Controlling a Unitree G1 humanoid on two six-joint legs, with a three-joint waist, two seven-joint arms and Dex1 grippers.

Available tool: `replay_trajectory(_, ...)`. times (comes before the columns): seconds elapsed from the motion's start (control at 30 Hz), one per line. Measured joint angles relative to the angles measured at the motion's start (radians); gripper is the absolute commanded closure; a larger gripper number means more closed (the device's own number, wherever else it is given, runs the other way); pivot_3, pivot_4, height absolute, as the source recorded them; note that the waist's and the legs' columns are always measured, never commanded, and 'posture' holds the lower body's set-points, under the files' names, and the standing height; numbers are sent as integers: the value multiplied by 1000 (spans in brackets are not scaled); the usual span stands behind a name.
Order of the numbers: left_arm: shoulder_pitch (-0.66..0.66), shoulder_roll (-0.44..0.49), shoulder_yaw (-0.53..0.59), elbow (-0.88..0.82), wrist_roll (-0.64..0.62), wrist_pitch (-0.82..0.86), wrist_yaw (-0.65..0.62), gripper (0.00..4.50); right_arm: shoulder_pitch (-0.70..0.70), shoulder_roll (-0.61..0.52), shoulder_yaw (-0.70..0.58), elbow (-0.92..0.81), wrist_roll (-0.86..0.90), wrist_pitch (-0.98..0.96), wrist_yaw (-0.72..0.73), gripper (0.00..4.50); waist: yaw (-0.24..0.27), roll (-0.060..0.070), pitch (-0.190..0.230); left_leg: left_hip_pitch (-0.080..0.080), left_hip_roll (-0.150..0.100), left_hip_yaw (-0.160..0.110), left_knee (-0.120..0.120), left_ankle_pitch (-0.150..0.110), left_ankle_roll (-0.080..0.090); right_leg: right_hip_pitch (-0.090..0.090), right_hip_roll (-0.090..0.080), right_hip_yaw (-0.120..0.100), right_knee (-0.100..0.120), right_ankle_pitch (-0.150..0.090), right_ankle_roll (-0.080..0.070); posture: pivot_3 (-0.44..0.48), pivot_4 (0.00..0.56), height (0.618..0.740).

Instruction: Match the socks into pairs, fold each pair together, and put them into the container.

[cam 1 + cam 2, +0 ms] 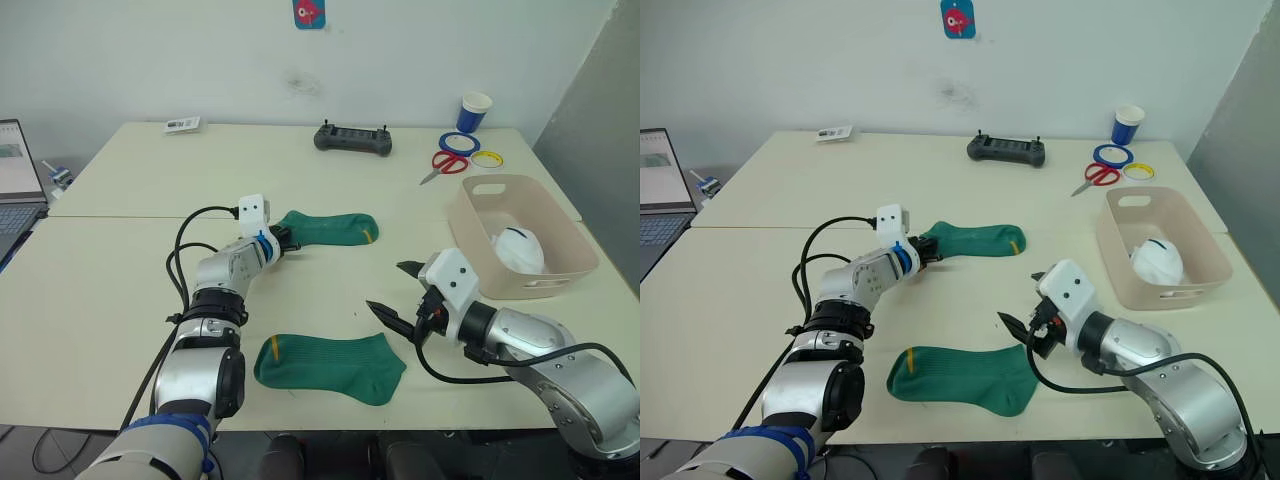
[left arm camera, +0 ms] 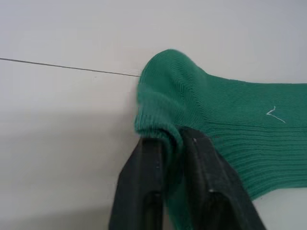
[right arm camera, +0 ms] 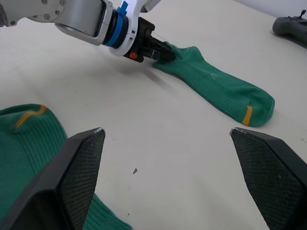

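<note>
My left pincer (image 2: 169, 143) pinches the far green sock's (image 1: 330, 228) cuff mid-surface; my right pincer (image 1: 400, 292) hangs wide open, empty, between the near sock (image 1: 330, 366) by the front edge and the tub (image 1: 475, 240).

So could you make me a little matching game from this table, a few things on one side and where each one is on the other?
Things:
1. far green sock
2. near green sock
3. white face mask
4. scissors

Places:
A. inside the pink tub
B. pinched at one end by the left pincer
C. lying flat at the table's front edge, untouched
D. beside the blue and yellow tape rings, near the paper cup

Pairs: 1-B, 2-C, 3-A, 4-D
</note>
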Motion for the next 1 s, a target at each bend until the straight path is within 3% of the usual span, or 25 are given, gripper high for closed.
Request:
replay_trajectory(0.3,219,65,-24,-365,-57,211,-144,4469,-16,44,0,30,-12,7,-40,0,-7,0,0,2,1,0,-1,1,-2,0,0,1,1,0,0,0,150,740)
replay_trajectory(0.53,379,194,-56,-633,-156,426,-288,4469,-89,122,35,130,-66,-13,-91,0,-11,0,0,2,1,0,-1,1,-2,0,0,1,1,0,0,0,150,740)
replay_trajectory(0.7,431,271,-62,-687,-190,470,-363,4469,-178,206,82,344,-153,-115,-127,0,-14,1,0,3,1,1,-1,1,-2,0,0,1,1,0,0,0,150,740)
replay_trajectory(1.0,468,344,-87,-722,-223,495,-465,4469,-381,400,79,942,-253,-390,-151,0,-25,1,0,2,1,1,-3,1,-2,-1,0,1,0,2,-3,0,150,740)
